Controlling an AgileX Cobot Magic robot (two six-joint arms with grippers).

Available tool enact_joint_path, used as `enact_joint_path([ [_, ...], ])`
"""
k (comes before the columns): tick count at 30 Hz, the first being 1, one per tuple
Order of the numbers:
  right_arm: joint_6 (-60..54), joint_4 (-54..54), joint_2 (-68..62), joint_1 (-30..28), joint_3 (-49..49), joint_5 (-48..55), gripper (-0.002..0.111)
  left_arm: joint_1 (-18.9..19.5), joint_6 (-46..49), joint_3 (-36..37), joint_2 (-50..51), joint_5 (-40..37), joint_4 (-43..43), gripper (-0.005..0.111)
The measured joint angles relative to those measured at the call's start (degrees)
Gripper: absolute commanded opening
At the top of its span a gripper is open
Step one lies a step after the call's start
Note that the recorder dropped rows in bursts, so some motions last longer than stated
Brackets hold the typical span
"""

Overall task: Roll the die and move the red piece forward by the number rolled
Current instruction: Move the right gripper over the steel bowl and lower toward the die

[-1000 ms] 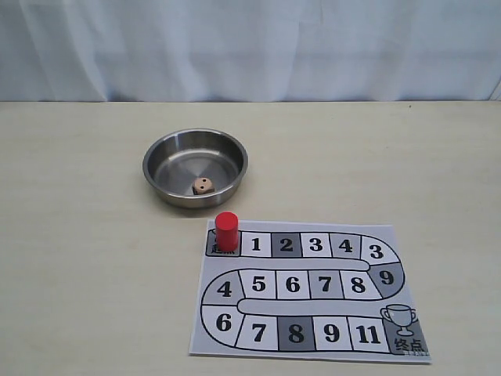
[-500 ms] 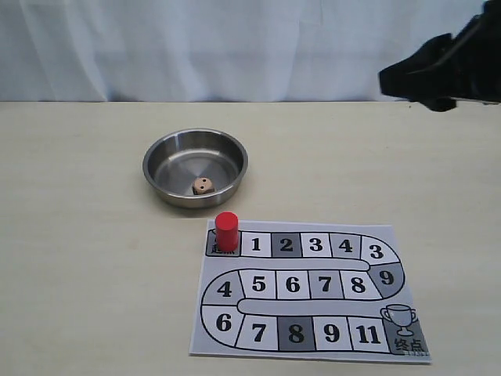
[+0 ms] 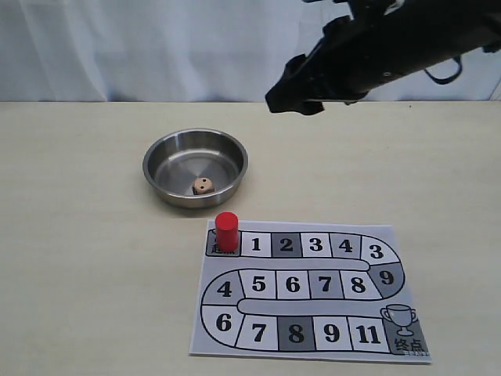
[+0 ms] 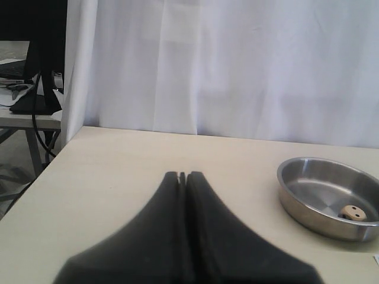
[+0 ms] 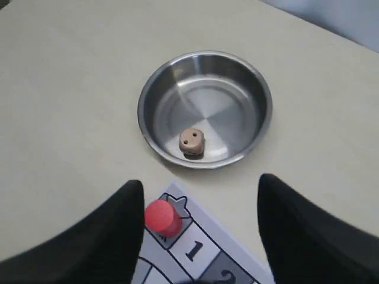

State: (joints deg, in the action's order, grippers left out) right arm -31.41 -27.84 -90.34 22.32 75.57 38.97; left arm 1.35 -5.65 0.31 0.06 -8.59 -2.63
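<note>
The tan die [image 3: 203, 186] lies in the steel bowl [image 3: 160, 157], two black dots showing on its side; the right wrist view shows the die [image 5: 192, 142] in the bowl [image 5: 153, 106] too. The red piece [image 3: 226, 231] stands upright on the start square of the board [image 3: 309, 288]. My right gripper [image 3: 283, 98] hangs high above the table, right of the bowl, open and empty; between its fingers [image 5: 200, 184] I see the red piece [image 5: 161, 217]. My left gripper [image 4: 182, 175] is shut and empty, left of the bowl [image 4: 299, 204], and does not appear in the exterior view.
The printed paper board has numbered squares and a trophy square [image 3: 402, 325] at its end. A white curtain [image 3: 156, 47] hangs behind the table. Past the table's left edge stands another desk with cables [image 4: 29, 89].
The right arm has swung in from the upper right toward the middle, now high over the table right of the bowl. Die, bowl and red piece have not moved.
</note>
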Motion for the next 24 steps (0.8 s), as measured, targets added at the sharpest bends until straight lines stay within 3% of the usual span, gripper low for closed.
enact_joint_path([
  [4, 1.29, 0.11, -6.09, 2.26, 5.87, 0.05, 0.055, 0.0, 0.0, 0.0, 0.0, 0.0, 0.0, 0.0],
  [9, 5.11, 1.91, -13.21, 5.1, 12.51, 0.9, 0.068, 0.0, 0.0, 0.0, 0.0, 0.0, 0.0, 0.0],
  [16, 15.75, 12.13, -22.8, 8.7, 23.44, 5.25, 0.065, 0.0, 0.0, 0.0, 0.0, 0.0, 0.0, 0.0],
  [24, 21.63, 16.17, -31.3, 10.99, 33.0, 7.05, 0.065, 0.0, 0.0, 0.0, 0.0, 0.0, 0.0, 0.0],
])
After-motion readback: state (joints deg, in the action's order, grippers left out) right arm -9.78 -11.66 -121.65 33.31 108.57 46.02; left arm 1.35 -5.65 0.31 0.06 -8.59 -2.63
